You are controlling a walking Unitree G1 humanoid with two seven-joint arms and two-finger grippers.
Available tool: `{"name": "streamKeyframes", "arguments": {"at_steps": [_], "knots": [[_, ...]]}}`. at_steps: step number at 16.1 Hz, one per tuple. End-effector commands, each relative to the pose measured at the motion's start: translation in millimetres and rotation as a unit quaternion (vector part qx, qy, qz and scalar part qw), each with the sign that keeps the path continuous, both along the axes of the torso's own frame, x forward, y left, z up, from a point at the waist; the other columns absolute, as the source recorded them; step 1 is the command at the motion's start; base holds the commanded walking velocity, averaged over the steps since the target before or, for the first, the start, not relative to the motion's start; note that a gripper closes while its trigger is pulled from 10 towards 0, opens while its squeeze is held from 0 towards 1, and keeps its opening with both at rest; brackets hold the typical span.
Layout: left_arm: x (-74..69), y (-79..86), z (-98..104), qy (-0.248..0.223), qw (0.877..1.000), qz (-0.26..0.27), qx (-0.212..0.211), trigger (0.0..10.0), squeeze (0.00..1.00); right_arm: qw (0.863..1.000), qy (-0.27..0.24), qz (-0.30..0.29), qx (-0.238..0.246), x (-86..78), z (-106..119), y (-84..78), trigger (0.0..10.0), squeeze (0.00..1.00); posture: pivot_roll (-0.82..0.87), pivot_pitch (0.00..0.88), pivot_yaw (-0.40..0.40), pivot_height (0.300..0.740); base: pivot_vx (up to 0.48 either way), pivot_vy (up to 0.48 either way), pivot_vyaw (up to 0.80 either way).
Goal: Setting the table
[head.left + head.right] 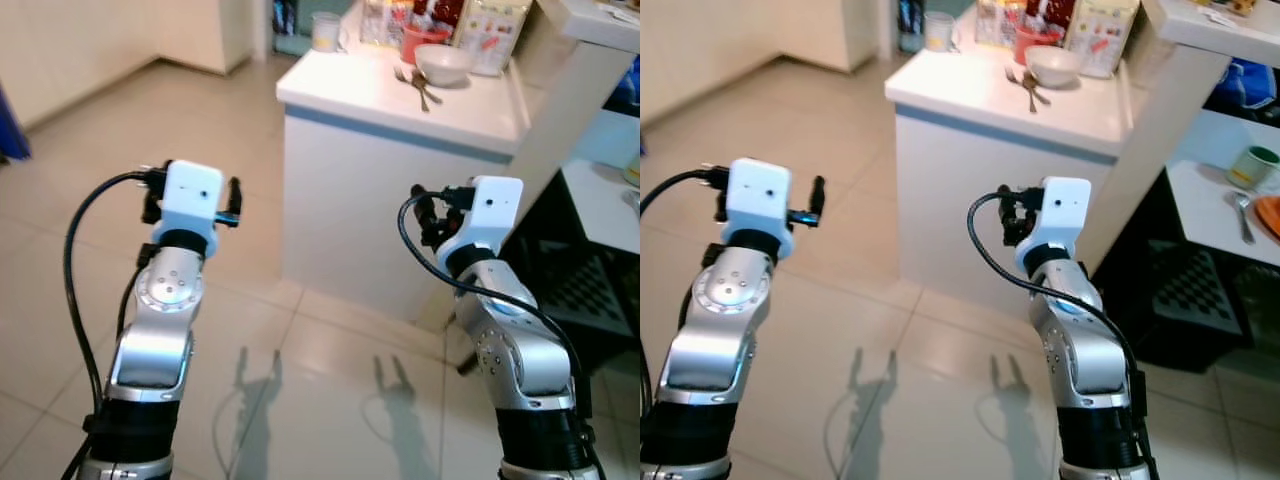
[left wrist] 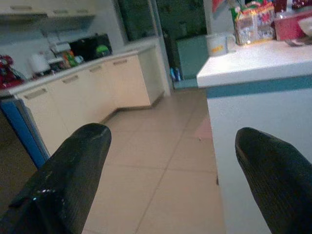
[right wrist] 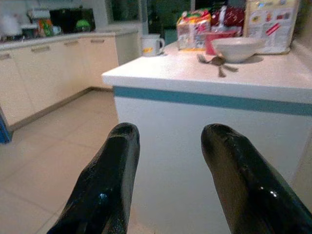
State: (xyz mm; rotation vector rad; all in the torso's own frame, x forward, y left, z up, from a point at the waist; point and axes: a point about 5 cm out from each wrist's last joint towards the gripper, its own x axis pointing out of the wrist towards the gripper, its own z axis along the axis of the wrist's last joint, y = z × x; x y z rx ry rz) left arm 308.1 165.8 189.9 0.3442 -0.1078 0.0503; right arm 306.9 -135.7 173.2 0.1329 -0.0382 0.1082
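Here, low in the frame, my left gripper (image 2: 170,180) and right gripper (image 3: 168,180) both hang over the tiled floor (image 1: 90,150), fingers apart, holding nothing. Beyond them, upper centre, stands the white counter (image 1: 380,90); on its far side sit a white bowl (image 1: 443,62), a fork and spoon (image 1: 418,85) touching it, a mug (image 1: 325,30) farther left.

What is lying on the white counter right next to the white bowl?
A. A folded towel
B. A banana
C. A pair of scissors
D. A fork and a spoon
D. A fork and spoon lie on the counter just beside the white bowl, as the right wrist view also shows; both grippers are open and hold nothing.
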Motion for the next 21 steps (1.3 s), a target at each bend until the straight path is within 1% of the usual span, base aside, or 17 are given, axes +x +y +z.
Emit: {"name": "streamKeyframes", "arguments": {"at_steps": [1, 21], "knots": [[0.0, -14.1, 3.1, -0.005, 1.000, -0.025, -0.005, 10.0, 0.00, 1.000, 0.006, -0.024, -0.005, -1.7, -2.0, -14.6, 10.0, 0.00, -0.01, 0.000, -0.076, 0.740, 0.326, 0.000, 0.00], [1.8, -13.7, 4.5, -0.003, 1.000, -0.030, -0.004, 10.0, 0.00, 0.999, 0.011, -0.032, 0.004, -0.7, -3.1, -14.9, 10.0, 0.00, -0.01, 0.000, -0.068, 0.740, 0.328, 0.000, 0.00]]}}
